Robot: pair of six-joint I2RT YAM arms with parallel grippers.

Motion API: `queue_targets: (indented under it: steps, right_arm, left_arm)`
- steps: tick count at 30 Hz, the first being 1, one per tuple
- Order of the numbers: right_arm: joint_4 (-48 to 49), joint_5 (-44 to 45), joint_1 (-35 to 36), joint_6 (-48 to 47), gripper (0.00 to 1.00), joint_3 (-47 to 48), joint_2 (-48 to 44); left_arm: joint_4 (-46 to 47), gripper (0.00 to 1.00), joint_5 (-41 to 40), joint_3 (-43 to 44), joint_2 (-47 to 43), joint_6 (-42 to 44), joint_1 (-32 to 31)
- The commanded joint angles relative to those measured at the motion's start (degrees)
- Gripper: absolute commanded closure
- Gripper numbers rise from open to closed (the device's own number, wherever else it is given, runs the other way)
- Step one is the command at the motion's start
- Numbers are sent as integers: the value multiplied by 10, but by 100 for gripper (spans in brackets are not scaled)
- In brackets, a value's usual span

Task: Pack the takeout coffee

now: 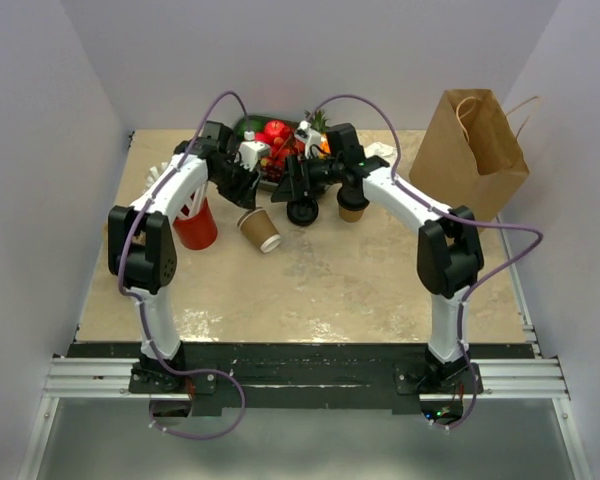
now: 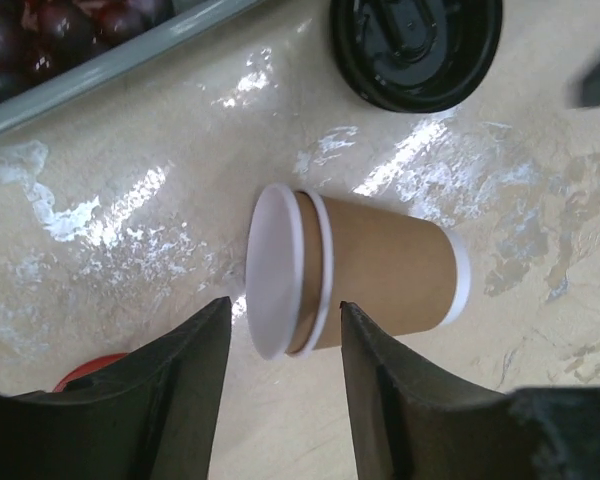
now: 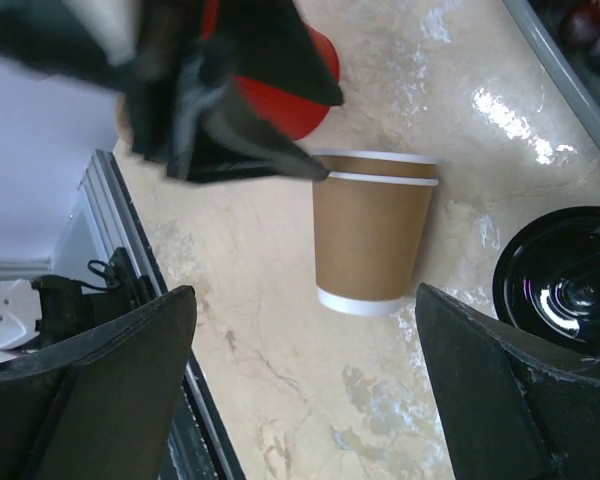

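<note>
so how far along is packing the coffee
Done: nothing visibly packed; the paper bag stands at the far right. In hand: the half-open left tool is at the rim end of a brown cup lying on its side, and the black lid sits apart from it. To do: likely lidding, then lifting into the bag. The right tool is open, empty.

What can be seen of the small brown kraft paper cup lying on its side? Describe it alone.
The small brown kraft paper cup is tapered, white at the mouth, with a white band round its narrow base; two white rims hint at a nested second cup. Lidless, it lies on its side on the pale marbled table, mouth toward the half-open left gripper, whose fingers flank the rim; contact is unclear. A round black plastic lid lies apart nearby.
</note>
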Motion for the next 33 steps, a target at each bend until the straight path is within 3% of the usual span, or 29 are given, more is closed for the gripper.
queue_targets:
  steps: [1, 7, 15, 22, 27, 29, 33]
  right_arm:
    - [-14, 14, 0, -44, 6, -34, -56]
    - [-12, 17, -1, -50, 6, -52, -69]
    - [-14, 15, -1, -58, 6, -46, -65]
    - [-12, 14, 0, -60, 6, -49, -63]
    - [-9, 13, 0, -61, 6, -50, -59]
    - [-8, 12, -1, -61, 6, -49, -58]
    - [-9, 12, 0, -60, 6, -47, -57]
  left_arm:
    - [-27, 50, 72, 43, 30, -11, 32]
    - [-36, 67, 111, 43, 42, -5, 40]
    - [-80, 72, 174, 36, 56, 10, 40]
    - [-80, 93, 179, 29, 48, 11, 40]
    - [-81, 93, 186, 23, 44, 8, 40]
    - [-82, 79, 186, 17, 45, 6, 40]
    - [-82, 73, 189, 11, 50, 7, 40]
